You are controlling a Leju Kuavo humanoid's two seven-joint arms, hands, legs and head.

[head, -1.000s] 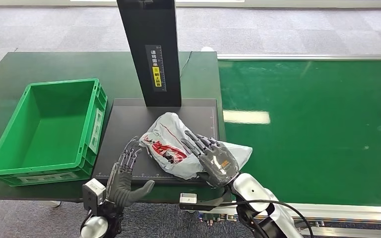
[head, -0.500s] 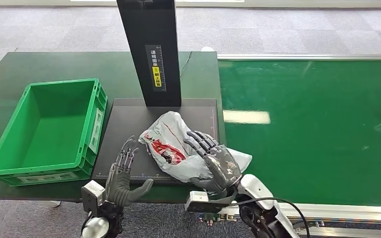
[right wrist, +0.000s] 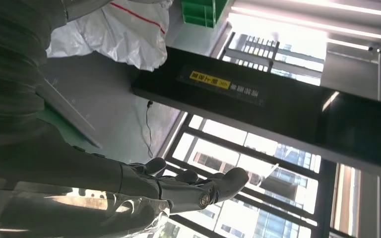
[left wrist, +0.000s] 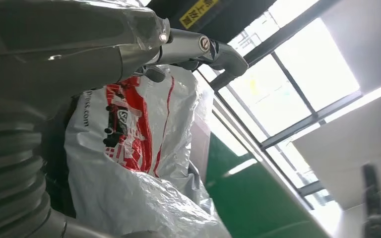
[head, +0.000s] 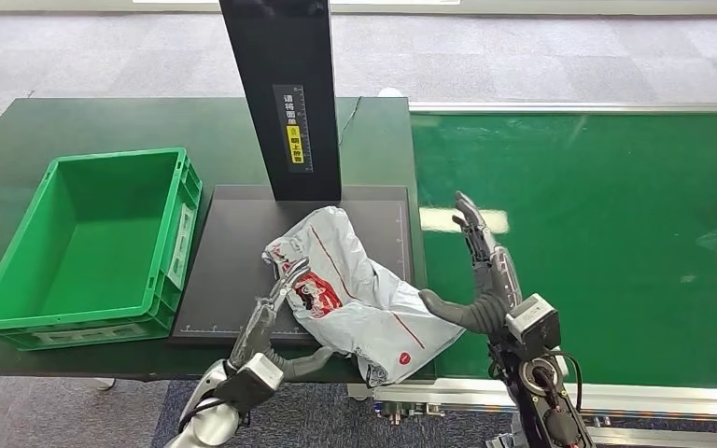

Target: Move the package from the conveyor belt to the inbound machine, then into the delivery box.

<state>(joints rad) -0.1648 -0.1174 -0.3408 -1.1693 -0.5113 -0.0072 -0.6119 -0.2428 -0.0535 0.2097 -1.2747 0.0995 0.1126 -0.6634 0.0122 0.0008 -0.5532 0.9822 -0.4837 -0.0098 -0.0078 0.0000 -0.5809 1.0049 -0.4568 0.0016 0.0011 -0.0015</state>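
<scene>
Package (left wrist: 129,148): red print, partial "ress.com". Yellow label (head: 293,140) on scanner column (head: 285,93): unreadable.

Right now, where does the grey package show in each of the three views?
Head view: package on the black scanner platform, between both hands.
Left wrist view: package fills centre.
Right wrist view: package at one edge.
Shared landmark: scanner column's yellow label.

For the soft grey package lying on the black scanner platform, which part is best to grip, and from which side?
Probably the bunched end of the package nearest the robot, which overhangs the black platform's front edge. It is a limp, crumpled bag, so loose plastic there gives something to close on. The left hand, still moving, is at its left side, toward the green box; the right hand stands open beside it.
</scene>
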